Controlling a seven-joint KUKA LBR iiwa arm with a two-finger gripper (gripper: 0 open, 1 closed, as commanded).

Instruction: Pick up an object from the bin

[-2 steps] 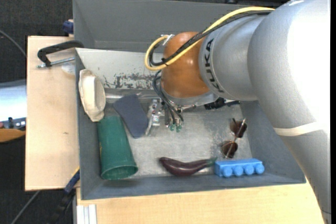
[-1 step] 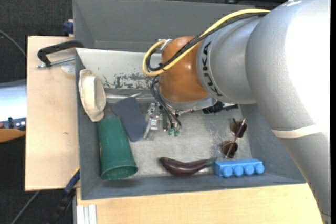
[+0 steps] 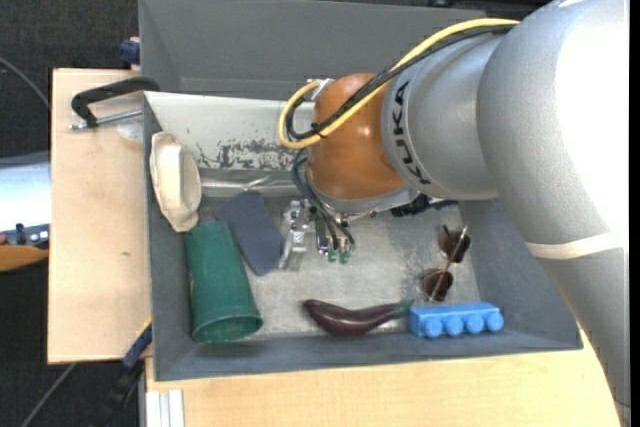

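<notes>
My gripper [image 3: 300, 240] hangs low over the middle of the bin, under the orange wrist cover. Its metal tip stands right beside the right edge of a flat blue-grey piece [image 3: 250, 227] that lies tilted on the bin floor. A dark green cup [image 3: 217, 283] lies on its side to the left of that piece, mouth toward the front. A dark purple eggplant-shaped thing [image 3: 350, 316] lies along the front wall, below the gripper.
A cream shell-like thing [image 3: 175, 180] leans in the left back corner. A blue toy brick [image 3: 455, 320] sits at the front right, with brown sunglasses [image 3: 445, 265] just behind it. The arm covers the bin's right back part.
</notes>
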